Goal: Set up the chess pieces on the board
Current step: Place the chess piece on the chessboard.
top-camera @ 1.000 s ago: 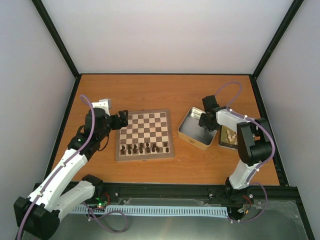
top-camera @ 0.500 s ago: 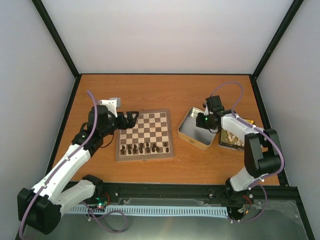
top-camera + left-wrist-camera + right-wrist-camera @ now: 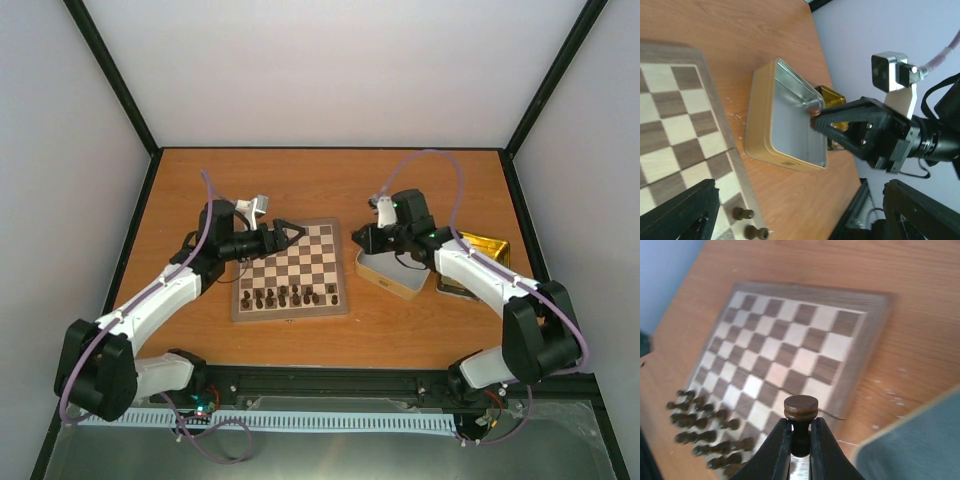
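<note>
We note an orange-brown wooden table (image 3: 330,185), enclosed by plain white walls (image 3: 330,70) with black corner posts (image 3: 112,75); lighting is even and diffuse throughout.

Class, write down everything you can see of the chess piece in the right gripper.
The piece is dark brown and looks like turned wood, with a round flat cap and a groove round its rim. Below the cap, a narrow neck is pinched between the two black fingers of the right gripper, which hide its lower part. It points along the fingers. It seems held clear of the table, between the board and the tin, touching nothing but the fingers.
</note>
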Controlling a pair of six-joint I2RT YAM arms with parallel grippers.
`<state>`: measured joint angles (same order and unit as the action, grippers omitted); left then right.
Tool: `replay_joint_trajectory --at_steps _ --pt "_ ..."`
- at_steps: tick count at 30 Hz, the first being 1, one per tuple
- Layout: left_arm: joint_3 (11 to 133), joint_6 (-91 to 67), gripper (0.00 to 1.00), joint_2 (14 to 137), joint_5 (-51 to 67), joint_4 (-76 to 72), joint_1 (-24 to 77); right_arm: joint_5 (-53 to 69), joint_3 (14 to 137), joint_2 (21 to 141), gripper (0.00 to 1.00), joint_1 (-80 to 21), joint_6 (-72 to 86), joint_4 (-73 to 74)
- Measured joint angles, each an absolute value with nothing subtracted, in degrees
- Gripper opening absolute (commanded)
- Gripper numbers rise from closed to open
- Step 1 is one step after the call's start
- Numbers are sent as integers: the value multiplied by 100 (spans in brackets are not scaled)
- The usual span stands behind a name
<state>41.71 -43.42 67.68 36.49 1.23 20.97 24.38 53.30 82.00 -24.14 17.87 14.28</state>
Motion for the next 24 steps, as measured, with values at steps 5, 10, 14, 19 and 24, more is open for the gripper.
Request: replay_joint_trajectory --at_steps 5,10,14,19,24 --pt "4171 -5094 87 7048 4235 -414 2097 2661 5551 8322 8 -3129 1673 1302" --pt "4171 -5485 73 7218 4394 -561 2097 2810 6023 8761 8 -3653 1590 1162" --pt "4160 -5675 62 7341 4307 -561 2097 2877 6274 9054 8 -3868 1559 1125" --pt "4077 -5843 52 7352 4128 -607 2097 2947 6403 9170 8 -4045 1544 1100" --pt "3988 -5968 43 7371 4003 -685 2097 3002 6416 9181 8 -4097 1546 1048"
